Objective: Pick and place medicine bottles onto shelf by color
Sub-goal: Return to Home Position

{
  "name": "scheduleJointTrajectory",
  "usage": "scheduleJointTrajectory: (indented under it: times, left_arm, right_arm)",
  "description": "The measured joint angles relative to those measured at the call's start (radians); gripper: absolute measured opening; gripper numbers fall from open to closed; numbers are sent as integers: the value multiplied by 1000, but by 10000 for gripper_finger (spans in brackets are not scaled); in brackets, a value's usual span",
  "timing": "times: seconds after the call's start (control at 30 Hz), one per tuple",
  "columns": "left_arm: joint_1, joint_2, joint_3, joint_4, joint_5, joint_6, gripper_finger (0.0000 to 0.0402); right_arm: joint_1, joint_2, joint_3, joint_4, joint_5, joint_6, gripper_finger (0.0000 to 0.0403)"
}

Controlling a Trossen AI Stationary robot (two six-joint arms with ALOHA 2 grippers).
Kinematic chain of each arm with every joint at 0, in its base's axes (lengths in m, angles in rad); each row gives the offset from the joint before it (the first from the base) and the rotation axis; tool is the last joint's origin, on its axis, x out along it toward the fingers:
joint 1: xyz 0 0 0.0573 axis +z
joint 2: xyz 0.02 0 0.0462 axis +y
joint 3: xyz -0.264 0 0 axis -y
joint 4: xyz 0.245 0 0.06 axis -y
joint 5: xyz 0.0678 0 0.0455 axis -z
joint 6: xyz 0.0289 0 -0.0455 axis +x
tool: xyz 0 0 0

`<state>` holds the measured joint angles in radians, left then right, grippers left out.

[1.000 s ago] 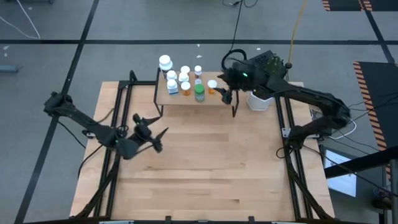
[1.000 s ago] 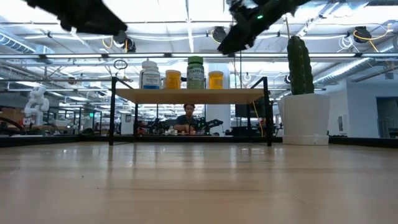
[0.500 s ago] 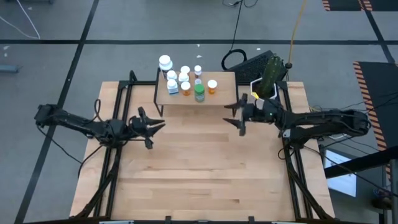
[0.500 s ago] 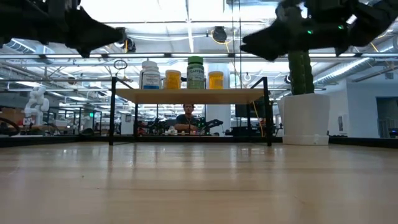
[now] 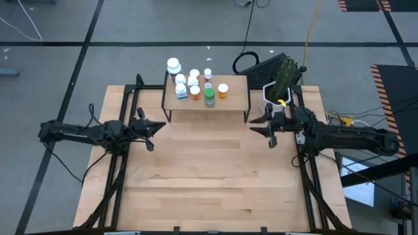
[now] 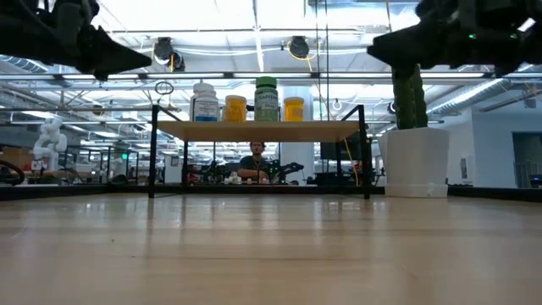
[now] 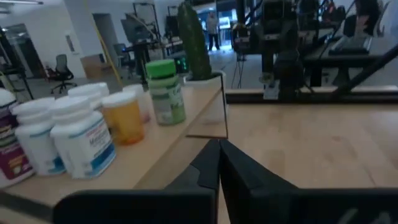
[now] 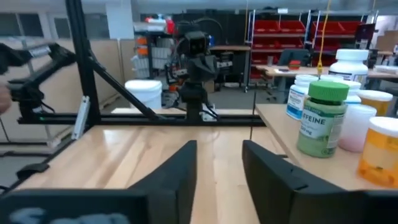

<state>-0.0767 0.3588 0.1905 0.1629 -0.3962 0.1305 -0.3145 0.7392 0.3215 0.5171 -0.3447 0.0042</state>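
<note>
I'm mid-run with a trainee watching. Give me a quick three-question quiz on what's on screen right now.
1. True or false: the green bottle stands on the shelf.
2. The right hand is: A) open and empty; B) shut and empty; C) shut on the green bottle.
3. Which hand has its fingers shut together, holding nothing?
Key: 1 true. 2 A. 3 the left hand.
</note>
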Motion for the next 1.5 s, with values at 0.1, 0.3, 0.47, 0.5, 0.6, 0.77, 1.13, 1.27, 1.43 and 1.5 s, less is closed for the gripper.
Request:
scheduleJointTrajectory:
  times: [0.1,0.3,0.47,0.5,0.6,0.77,1.13,1.27,1.43,1.5]
  left_arm:
    - [0,-61,0,-72,5,-1,4]
    - [0,-179,-1,-227,55,-4,13]
    - [0,-232,-64,-241,94,-11,4]
    - [0,-241,-76,-234,97,-7,5]
    - [0,-261,-100,-252,97,-1,13]
    - [14,-275,-127,-271,63,-13,11]
    - [50,-218,-129,-268,77,-116,34]
    - [50,-191,-129,-267,74,-69,43]
    - [50,-182,-129,-266,73,-33,43]
    - [50,-182,-129,-266,73,-34,41]
  right_arm:
    - [0,-79,-60,2,0,18,100]
    - [0,-203,-157,2,0,34,59]
    - [0,-267,-217,3,0,14,36]
    - [-1,-274,-226,8,0,9,32]
    - [-11,-296,-253,9,0,20,24]
    - [-26,-324,-291,9,-1,52,20]
    - [-26,-335,-304,-38,-99,51,20]
    - [-26,-335,-305,-143,-102,66,20]
    - [-26,-335,-305,-194,-97,85,20]
    - [-26,-335,-306,-193,-97,82,20]
